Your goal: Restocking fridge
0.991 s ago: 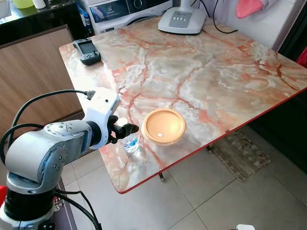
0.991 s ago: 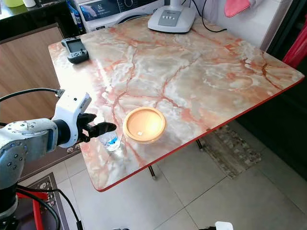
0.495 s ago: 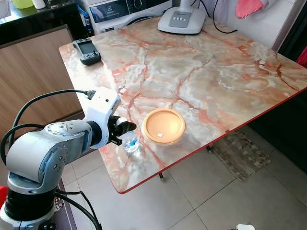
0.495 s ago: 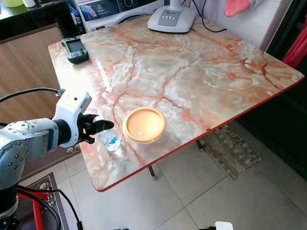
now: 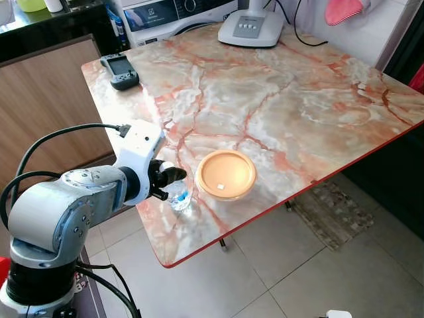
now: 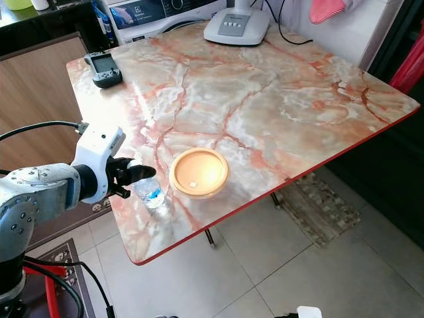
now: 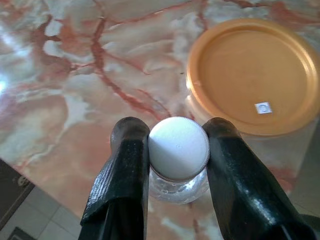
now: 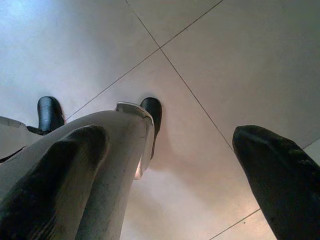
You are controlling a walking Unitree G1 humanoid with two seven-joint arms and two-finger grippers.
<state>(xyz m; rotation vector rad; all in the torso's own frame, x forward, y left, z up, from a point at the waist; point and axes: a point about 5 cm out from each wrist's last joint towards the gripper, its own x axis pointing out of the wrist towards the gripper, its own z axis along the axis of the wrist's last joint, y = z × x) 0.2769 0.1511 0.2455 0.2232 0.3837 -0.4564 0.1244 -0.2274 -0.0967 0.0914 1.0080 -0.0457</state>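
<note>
1. Small clear plastic water bottle (image 7: 178,165), white ribbed cap, blue label; near front-left edge of pink-veined marble table (image 5: 298,99), just beside round orange plastic lid (image 5: 226,173).
2. Upright, long axis vertical, cap uppermost.
3. Left gripper (image 7: 175,150): black fingers closed against cap from both sides.
4. Right gripper (image 8: 170,175): fingers spread, holding nothing, above tiled floor.

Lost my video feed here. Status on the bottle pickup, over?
Left gripper shut on water bottle at its white cap, bottle upright near table edge. Right gripper open, idle over floor. Orange lid close beside bottle.
</note>
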